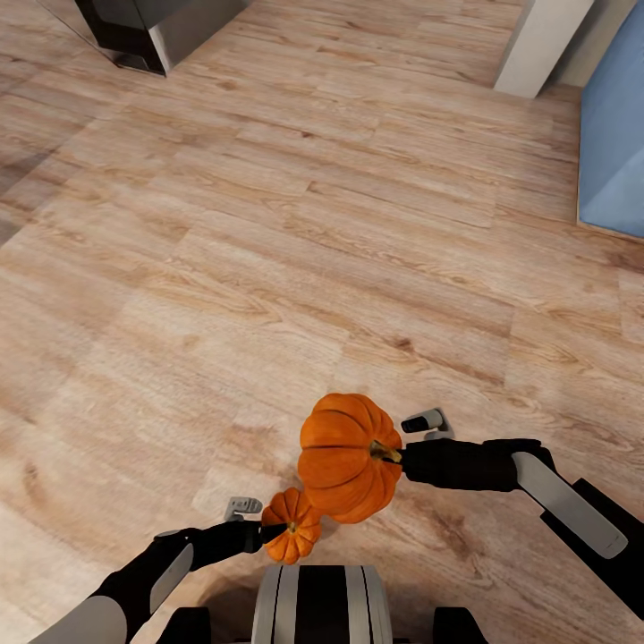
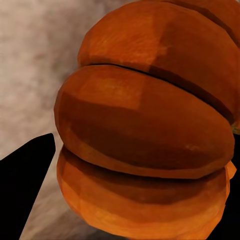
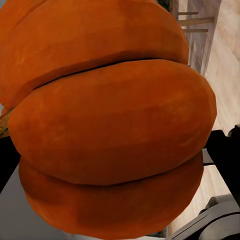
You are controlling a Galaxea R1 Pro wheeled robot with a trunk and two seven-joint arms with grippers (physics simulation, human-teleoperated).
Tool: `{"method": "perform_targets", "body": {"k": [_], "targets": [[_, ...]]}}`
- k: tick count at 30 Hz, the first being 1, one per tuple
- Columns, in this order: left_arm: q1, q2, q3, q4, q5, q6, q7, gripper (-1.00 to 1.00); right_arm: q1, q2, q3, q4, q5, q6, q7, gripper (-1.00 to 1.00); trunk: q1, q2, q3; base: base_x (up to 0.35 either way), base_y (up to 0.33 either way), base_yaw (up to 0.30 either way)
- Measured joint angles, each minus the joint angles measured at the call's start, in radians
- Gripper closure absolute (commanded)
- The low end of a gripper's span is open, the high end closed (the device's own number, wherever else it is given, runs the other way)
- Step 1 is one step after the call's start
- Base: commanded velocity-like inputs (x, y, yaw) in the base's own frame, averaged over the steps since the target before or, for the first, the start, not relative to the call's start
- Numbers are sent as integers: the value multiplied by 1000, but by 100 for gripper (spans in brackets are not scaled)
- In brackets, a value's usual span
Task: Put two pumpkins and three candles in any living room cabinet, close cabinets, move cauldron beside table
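Count: 2 pumpkins, larger pumpkin (image 1: 344, 456) and smaller pumpkin (image 1: 292, 526), the smaller just below-left of the larger, overlapping it in the head view. 2 grippers, right gripper (image 1: 404, 454) at the larger's stem side, left gripper (image 1: 265, 533) at the smaller. 1 blue panel (image 1: 615, 143) far up-right of the larger pumpkin

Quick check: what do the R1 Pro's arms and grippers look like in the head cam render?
Both arms are matte black with long pale grey-white panels on the forearms: left arm, right arm. The left gripper and right gripper have black bodies, and a small light-grey metallic piece sits beside each one. No cables or markings are visible.
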Motion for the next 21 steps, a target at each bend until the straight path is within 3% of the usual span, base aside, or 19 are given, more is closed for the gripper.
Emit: {"method": "perform_targets", "body": {"k": [6, 13, 18, 21], "targets": [[0, 1, 1, 1, -8, -2, 0, 100, 0, 0, 0, 0, -2, 1, 0, 100, -2, 1, 19, 0, 0, 0], [0, 1, 1, 1, -7, -2, 0, 100, 1, 0, 0, 0, 2, 0, 0, 100, -2, 1, 19, 0, 0, 0], [0, 4, 2, 1, -7, -2, -2, 100, 0, 0, 0, 0, -1, 1, 0, 100, -4, 2, 35, 0, 0, 0], [0, 5, 41, 1, -8, -2, -5, 100, 0, 0, 0, 0, 1, 0, 0, 100, -4, 2, 35, 0, 0, 0]]}}
